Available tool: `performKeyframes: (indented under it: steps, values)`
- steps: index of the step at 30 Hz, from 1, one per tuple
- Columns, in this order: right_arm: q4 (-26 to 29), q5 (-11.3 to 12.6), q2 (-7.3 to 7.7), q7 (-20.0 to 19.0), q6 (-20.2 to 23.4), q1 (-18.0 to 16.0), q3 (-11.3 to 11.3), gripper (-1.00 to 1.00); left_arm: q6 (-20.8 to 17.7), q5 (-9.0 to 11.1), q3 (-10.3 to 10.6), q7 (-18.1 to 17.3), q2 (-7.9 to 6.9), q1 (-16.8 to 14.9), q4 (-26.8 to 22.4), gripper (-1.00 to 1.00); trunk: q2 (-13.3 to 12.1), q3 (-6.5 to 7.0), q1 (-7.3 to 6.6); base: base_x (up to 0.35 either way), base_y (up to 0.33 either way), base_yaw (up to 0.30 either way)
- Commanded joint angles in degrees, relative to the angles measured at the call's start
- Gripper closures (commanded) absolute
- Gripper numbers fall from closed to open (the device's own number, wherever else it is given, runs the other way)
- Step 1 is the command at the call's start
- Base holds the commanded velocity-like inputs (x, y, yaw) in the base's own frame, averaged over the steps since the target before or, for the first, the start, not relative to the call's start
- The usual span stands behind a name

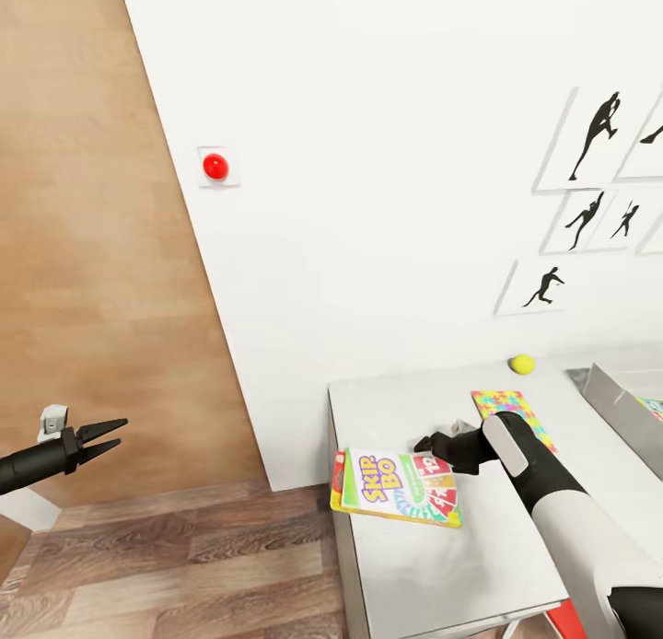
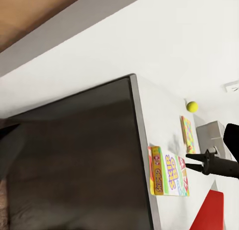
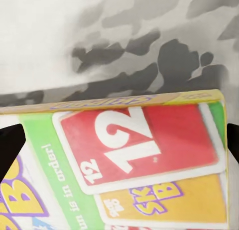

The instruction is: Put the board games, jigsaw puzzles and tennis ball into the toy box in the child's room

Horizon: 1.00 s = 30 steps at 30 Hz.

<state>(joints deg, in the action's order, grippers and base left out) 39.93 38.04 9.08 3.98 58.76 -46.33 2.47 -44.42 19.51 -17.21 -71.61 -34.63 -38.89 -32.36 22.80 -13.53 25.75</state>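
A Skip-Bo board game point(image 1: 398, 488) lies flat at the table's left edge, one corner past the rim. My right gripper point(image 1: 422, 445) hovers over the box's far side, open; in the right wrist view its dark fingertips point(image 3: 10, 148) stand wide apart above the red "12" card on the board game point(image 3: 144, 150). Farther back lie a colourful jigsaw puzzle point(image 1: 508, 405) and the yellow tennis ball point(image 1: 522, 364) by the wall. The grey toy box point(image 1: 619, 401) stands at the right with something colourful inside. My left gripper point(image 1: 122, 434) is open over the floor, holding nothing.
The white table point(image 1: 460, 565) stands against a white wall bearing a red button point(image 1: 215, 167) and silhouette pictures point(image 1: 594, 137). Wood floor point(image 1: 184, 565) lies to the left. A red object point(image 1: 566, 621) shows below the table's front. The left wrist view takes in the table's dark side point(image 2: 74, 160).
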Motion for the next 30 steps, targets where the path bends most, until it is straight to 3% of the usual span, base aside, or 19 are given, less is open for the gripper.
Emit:
performKeyframes:
  steps: [1,22,28,30]
  values:
    - [0.06,0.54,0.06,0.42,0.12,-0.06,0.26,-1.00,-0.49,0.13,-0.02,-0.11,-0.01,-0.05,0.01,-1.00,0.11,-0.11,0.03,0.000,0.050,0.000]
    - [1.28,0.50,0.69,-0.79,0.09,0.20,0.24,-1.00,-0.49,0.12,-0.02,-0.11,-0.06,-0.05,0.01,-1.00,0.11,-0.11,0.03,0.000,0.051,0.000]
    - [7.95,0.47,1.66,-4.99,0.14,1.52,-0.17,-1.00,-0.49,0.12,-0.02,-0.11,-0.08,-0.05,0.01,-1.00,0.11,-0.11,0.03,0.000,0.000,0.000]
    - [11.76,0.71,2.99,-6.80,0.27,2.83,-0.30,-1.00,-0.49,0.11,-0.02,-0.11,-0.09,-0.05,0.01,-1.00,0.11,-0.11,0.03,0.000,0.000,0.000]
